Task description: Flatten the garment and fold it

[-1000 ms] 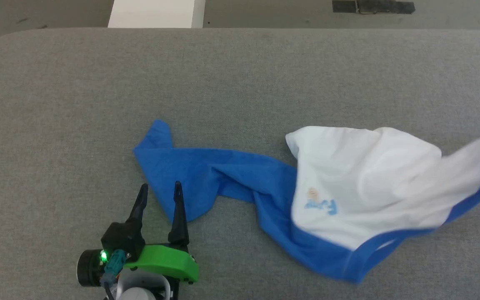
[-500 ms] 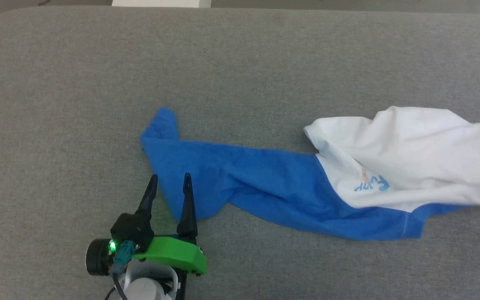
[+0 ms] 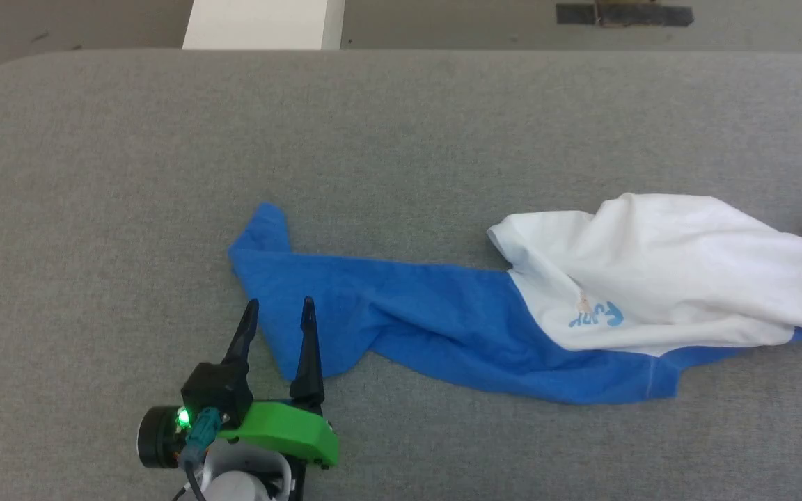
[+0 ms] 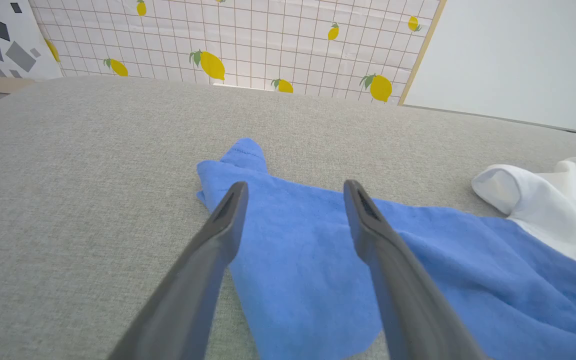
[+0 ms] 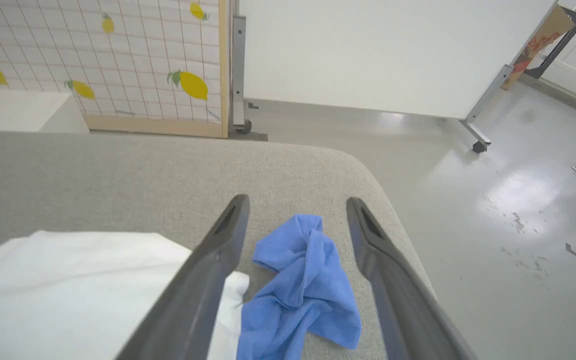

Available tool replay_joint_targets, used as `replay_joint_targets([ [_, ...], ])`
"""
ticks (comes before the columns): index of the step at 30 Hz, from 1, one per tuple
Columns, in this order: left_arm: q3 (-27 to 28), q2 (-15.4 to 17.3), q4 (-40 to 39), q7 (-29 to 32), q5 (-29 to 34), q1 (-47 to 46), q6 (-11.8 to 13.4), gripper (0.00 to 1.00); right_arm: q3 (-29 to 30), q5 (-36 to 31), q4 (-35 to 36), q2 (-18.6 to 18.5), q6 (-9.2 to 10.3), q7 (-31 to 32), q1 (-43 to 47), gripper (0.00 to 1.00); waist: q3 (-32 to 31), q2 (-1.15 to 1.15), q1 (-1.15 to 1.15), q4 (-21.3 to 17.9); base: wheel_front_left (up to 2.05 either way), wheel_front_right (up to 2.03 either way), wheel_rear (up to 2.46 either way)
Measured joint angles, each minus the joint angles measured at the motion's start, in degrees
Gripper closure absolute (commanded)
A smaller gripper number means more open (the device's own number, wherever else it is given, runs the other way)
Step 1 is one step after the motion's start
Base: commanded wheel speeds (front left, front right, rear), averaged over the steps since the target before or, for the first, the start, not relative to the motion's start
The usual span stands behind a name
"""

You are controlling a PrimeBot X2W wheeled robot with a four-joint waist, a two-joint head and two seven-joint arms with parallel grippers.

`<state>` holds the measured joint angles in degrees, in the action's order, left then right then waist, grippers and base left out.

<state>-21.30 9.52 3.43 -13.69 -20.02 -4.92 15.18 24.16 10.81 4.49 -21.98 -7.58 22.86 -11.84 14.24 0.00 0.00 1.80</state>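
The garment (image 3: 651, 278) lies stretched across the grey table (image 3: 401, 125). Its white body with the small emblem (image 3: 596, 316) is at the right. One blue sleeve (image 3: 401, 306) runs left from it. My left gripper (image 3: 280, 306) stands open at the sleeve's near left end, one fingertip over the blue edge. In the left wrist view the left gripper (image 4: 294, 187) hovers with the sleeve (image 4: 298, 260) below the jaws. My right gripper (image 5: 296, 201) is open above the other sleeve (image 5: 303, 285), which is crumpled beside the white body (image 5: 68, 285). Nothing is held.
The table's rounded right corner (image 5: 368, 175) drops to bare floor (image 5: 518, 200) just past the right gripper. A white box (image 3: 262, 24) stands beyond the far edge. A lemon-patterned screen (image 4: 248, 40) and a white partition (image 5: 383, 50) stand behind.
The garment's right side was lifted and pulled rightward; it has dropped flat onto the table with the left sleeve drawn straight. The right gripper has opened. The head camera shifted meanwhile.
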Motion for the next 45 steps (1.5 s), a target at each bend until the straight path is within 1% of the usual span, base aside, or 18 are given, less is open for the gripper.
replay_joint_targets([
  [2, 0.0, 0.4, -0.3, 0.0, -0.1, 0.9, 0.0, 0.0, 1.0, -0.6, 5.9, 4.7, 0.0, -2.0, 2.4, 0.0, -1.1, 0.0, 0.0, -0.7, 0.0, 0.0, 0.0],
  [4, 0.0, 0.9, -0.5, 0.0, -0.1, 1.5, 0.0, 0.0, 1.5, -1.5, 10.3, 9.2, 0.0, -4.3, 5.4, 0.0, -1.9, 0.0, 0.0, -1.3, 0.0, 0.0, 0.0],
  [7, 0.2, 1.3, -1.2, 0.0, -0.2, 2.1, 0.0, 0.0, 1.1, -3.1, 14.9, 15.7, 0.0, -7.9, 10.6, 0.0, -2.7, 0.0, 0.0, -2.2, 0.0, 0.0, 0.0],
  [8, 0.2, 1.4, -1.5, 0.0, -0.2, 2.2, 0.2, 0.0, 0.5, -3.4, 15.8, 17.2, 0.0, -9.2, 12.4, 0.0, -2.8, 0.0, 0.0, -2.6, 0.0, 0.0, 0.0],
  [10, 0.3, 1.4, -2.2, 0.0, -0.2, 2.6, 0.4, 0.0, -1.2, -3.4, 16.9, 18.7, 0.0, -11.3, 15.4, 0.0, -2.9, 0.0, 0.0, -3.1, 0.0, 0.0, 0.0],
  [12, 0.3, 1.5, -3.1, 0.0, -0.2, 2.6, 0.8, 0.0, -3.2, -2.8, 16.8, 19.0, 0.0, -13.7, 17.9, 0.0, -2.7, 0.0, 0.0, -3.7, 0.0, 0.0, 0.0],
  [14, 0.3, 1.6, -4.3, 0.0, 0.1, 2.5, 1.0, 0.0, -4.3, 0.5, 15.1, 19.0, 0.0, -15.6, 19.0, 0.0, -2.4, 0.0, 0.0, -4.3, 0.0, 0.0, 0.0],
  [17, -1.2, 2.5, -5.5, 0.9, 1.6, 0.6, 0.4, 0.0, -5.8, 2.0, 12.9, 19.1, 0.0, -17.9, 19.5, 0.0, -1.5, 0.0, 0.0, -4.9, 0.0, 0.0, 0.0],
  [20, -4.0, 4.0, -5.9, 4.5, 4.7, -5.9, -2.0, 0.0, -6.3, 1.5, 12.1, 19.1, 0.0, -19.2, 18.9, 0.0, -0.2, 0.0, 0.0, -5.3, 0.0, 0.0, 0.0],
  [23, -7.5, 4.4, -4.7, 9.4, 7.6, -15.7, -6.0, 0.0, -6.5, 1.1, 11.9, 19.1, 0.0, -19.4, 17.2, 0.0, 1.3, 0.0, 0.0, -5.5, 0.0, 0.0, 0.0],
  [25, -10.7, 3.8, -2.0, 13.0, 9.4, -23.4, -9.3, 0.0, -6.4, 1.0, 12.1, 19.1, 0.0, -19.4, 16.1, 0.0, 2.4, 0.0, 0.0, -5.6, 0.0, 0.0, 0.0],
  [28, -13.8, 0.6, 3.6, 16.4, 10.8, -32.9, -13.4, 0.0, -6.6, 0.7, 12.5, 19.0, 0.0, -19.4, 15.0, 0.0, 4.2, 0.0, 0.0, -5.7, 0.0, 0.0, 0.0],
  [32, -17.2, -2.7, 13.6, 20.7, 11.1, -41.5, -18.1, 0.0, -7.8, 0.8, 13.2, 19.1, 0.0, -19.2, 13.6, 0.0, 6.5, 0.0, 0.0, -6.1, 0.0, 0.0, 0.0],
  [36, -20.0, -4.1, 22.0, 25.4, 10.3, -45.5, -20.7, 0.0, -8.3, 0.8, 13.7, 19.1, 0.0, -18.5, 12.8, 0.0, 8.5, 0.0, 0.0, -7.1, 0.0, 0.0, 0.0],
  [39, -22.4, -4.4, 27.0, 30.0, 9.4, -47.3, -21.7, 0.0, -8.4, 0.9, 13.8, 19.1, 0.0, -18.3, 12.7, 0.0, 9.6, 0.0, 0.0, -8.2, 0.0, 0.0, 0.0],
  [42, -24.5, -4.5, 30.3, 34.2, 6.9, -48.1, -22.2, 0.0, -8.3, 1.4, 13.7, 19.1, 0.0, -18.3, 12.7, 0.0, 10.7, 0.0, 0.0, -9.1, 0.0, 0.0, 0.0],
  [44, -25.8, -4.6, 31.4, 35.9, 5.5, -48.3, -22.2, 0.0, -8.3, 1.5, 13.4, 19.1, 0.0, -18.3, 12.7, 0.0, 11.3, 0.0, 0.0, -9.6, 0.0, 0.0, 0.0],
  [45, -26.8, -4.6, 31.5, 36.8, 4.6, -48.9, -22.2, 0.24, -8.3, 1.5, 13.2, 19.1, 0.0, -18.3, 12.7, 0.0, 11.6, 0.0, 0.0, -9.9, 0.0, 0.0, 0.0],
])
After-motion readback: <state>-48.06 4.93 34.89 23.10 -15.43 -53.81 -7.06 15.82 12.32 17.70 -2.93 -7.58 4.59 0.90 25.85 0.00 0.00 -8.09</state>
